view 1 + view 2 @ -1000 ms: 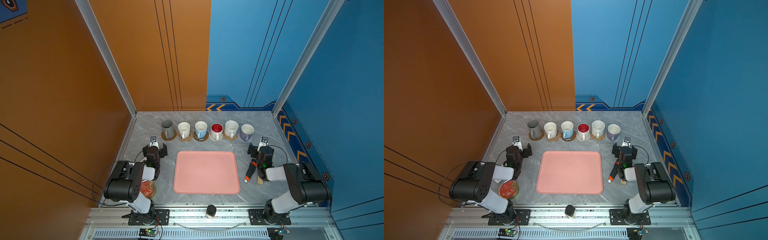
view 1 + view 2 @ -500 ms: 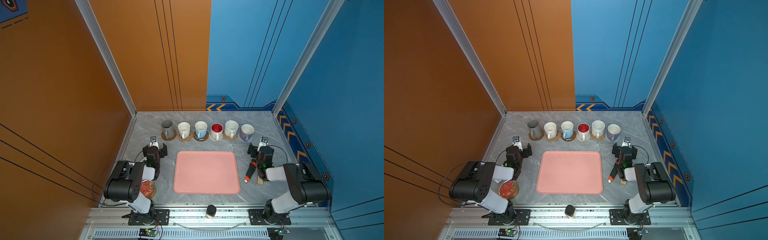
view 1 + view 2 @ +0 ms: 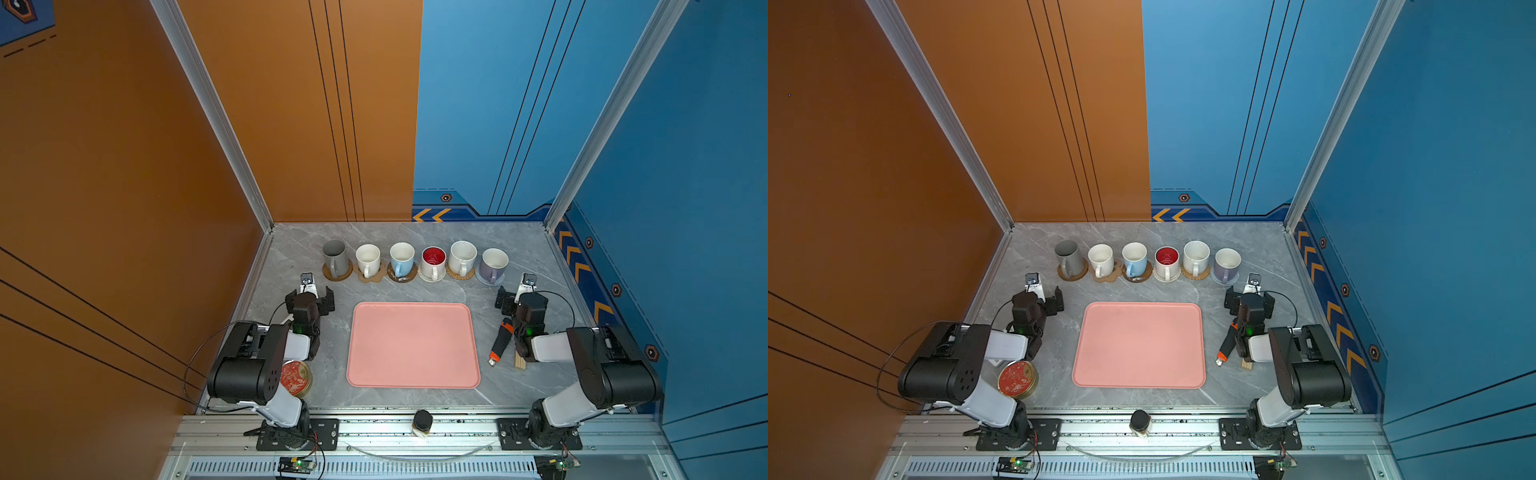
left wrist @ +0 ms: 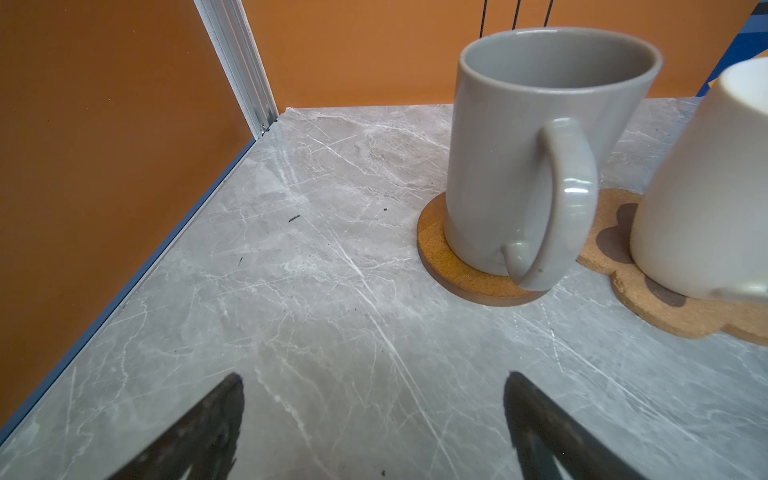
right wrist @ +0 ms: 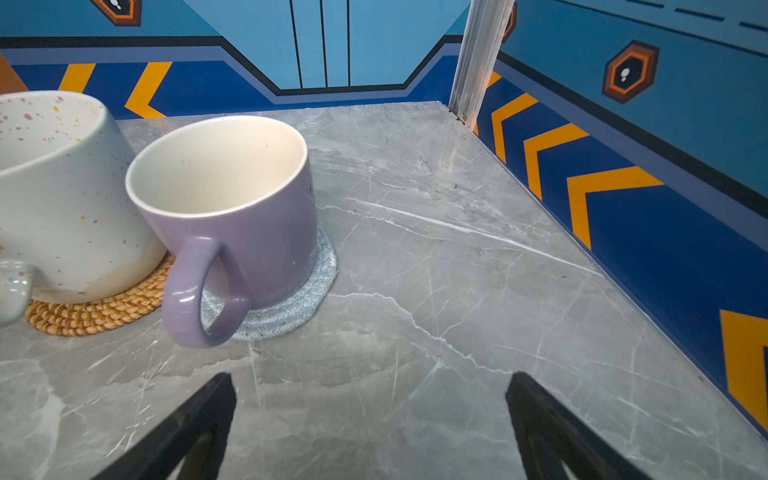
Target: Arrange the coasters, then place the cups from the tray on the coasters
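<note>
Cups (image 3: 402, 257) sit on coasters (image 3: 337, 275), ahead of left fingers (image 4: 199, 428) and right fingers (image 5: 195, 424), both spread apart.

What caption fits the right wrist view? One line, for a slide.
Lavender mug on a grey-blue coaster beside a speckled mug on a rattan coaster; right hand open, empty.

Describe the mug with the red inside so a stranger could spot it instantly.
Past the far edge of the pink tray, six mugs stand in a row on coasters. The fourth from the left, between the light blue mug and the speckled cream mug, is the red-lined mug. It alone is white outside and bright red inside.
</note>
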### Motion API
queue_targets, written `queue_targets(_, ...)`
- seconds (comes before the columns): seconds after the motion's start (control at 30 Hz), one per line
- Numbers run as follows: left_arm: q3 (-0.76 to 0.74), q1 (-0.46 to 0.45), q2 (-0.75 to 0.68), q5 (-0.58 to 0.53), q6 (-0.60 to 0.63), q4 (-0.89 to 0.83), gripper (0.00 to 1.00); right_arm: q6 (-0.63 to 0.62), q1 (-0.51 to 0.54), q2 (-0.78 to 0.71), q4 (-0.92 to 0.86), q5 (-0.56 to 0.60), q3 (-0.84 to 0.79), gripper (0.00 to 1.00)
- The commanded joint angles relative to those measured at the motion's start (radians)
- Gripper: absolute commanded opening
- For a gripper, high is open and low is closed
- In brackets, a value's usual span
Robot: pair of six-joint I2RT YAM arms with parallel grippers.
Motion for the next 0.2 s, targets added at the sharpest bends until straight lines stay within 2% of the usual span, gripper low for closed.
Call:
queue_targets(0.0, 0.015, -0.003, -0.017, 0.006, 0.015, -0.014, 0.98, 0.008, -0.005, -0.009, 0.009, -0.012, 0.02, 1.0)
queue_targets(0.17, 0.014, -0.004, -0.016, 0.007, 0.015, -0.014, 0.98, 0.007, -0.005, -0.01, 0.012, -0.012, 0.018, 1.0)
